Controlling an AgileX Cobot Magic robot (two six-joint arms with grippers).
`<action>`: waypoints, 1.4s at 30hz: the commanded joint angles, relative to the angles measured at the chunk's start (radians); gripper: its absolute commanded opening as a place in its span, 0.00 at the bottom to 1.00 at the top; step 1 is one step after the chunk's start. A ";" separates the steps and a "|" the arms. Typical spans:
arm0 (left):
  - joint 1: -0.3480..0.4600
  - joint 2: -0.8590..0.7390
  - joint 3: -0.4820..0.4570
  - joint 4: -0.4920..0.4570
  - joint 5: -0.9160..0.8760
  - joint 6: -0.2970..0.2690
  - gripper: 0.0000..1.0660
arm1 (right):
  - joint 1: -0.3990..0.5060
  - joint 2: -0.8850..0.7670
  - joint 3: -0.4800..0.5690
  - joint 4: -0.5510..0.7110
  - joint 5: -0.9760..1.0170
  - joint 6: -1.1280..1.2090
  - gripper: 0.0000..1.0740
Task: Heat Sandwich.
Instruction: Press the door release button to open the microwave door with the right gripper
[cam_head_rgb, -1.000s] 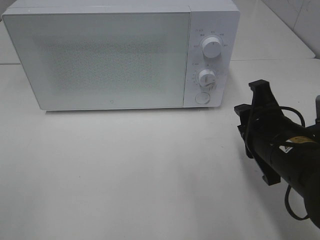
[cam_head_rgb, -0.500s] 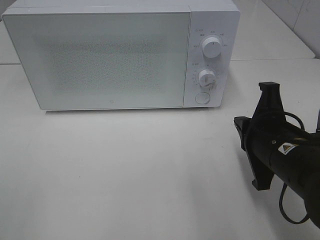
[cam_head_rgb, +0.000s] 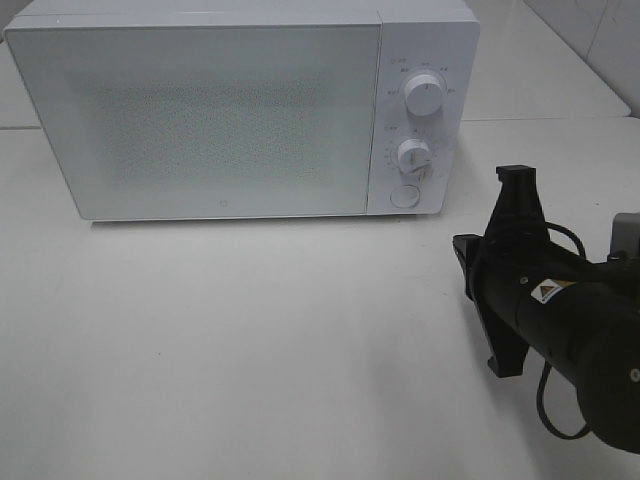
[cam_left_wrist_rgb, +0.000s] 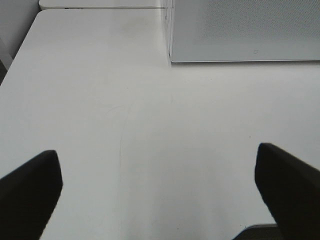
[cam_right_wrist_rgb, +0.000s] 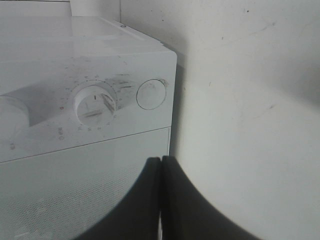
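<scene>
Here's the right gripper (cam_right_wrist_rgb: 161, 162) out by the control end of the microwave (cam_head_rgb: 220, 110), rolled onto its side, jaws pressed flat together with nothing between them. That reads as a poking tool rather than a grasp. The wrist view looks straight at the round button (cam_right_wrist_rgb: 151, 94) below the lower dial (cam_right_wrist_rgb: 95, 104). My guess is that's the door release, and a closed tip is the tidy way to push it. There's no contact yet, with a stretch of desk (cam_head_rgb: 250, 340) showing between tip and panel. The door (cam_head_rgb: 200, 120) is shut and its front is frosted, so there's no seeing inside. And the sandwich? It's nowhere in any view; it could be behind that door or off camera, I can't say which. The left gripper (cam_left_wrist_rgb: 156, 152) hangs over bare desk near the microwave's front corner on its own side, jaws spread as wide as they go and holding nothing. I'd judge it's waiting its turn to fetch or load.
</scene>
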 joint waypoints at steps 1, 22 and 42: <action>-0.004 -0.008 0.002 -0.002 -0.009 -0.001 0.94 | 0.000 0.020 -0.023 -0.016 0.001 0.009 0.00; -0.004 -0.008 0.002 -0.002 -0.009 -0.001 0.94 | -0.184 0.174 -0.218 -0.219 0.085 0.042 0.00; -0.004 -0.008 0.002 -0.002 -0.009 -0.001 0.94 | -0.256 0.339 -0.368 -0.326 0.113 0.097 0.00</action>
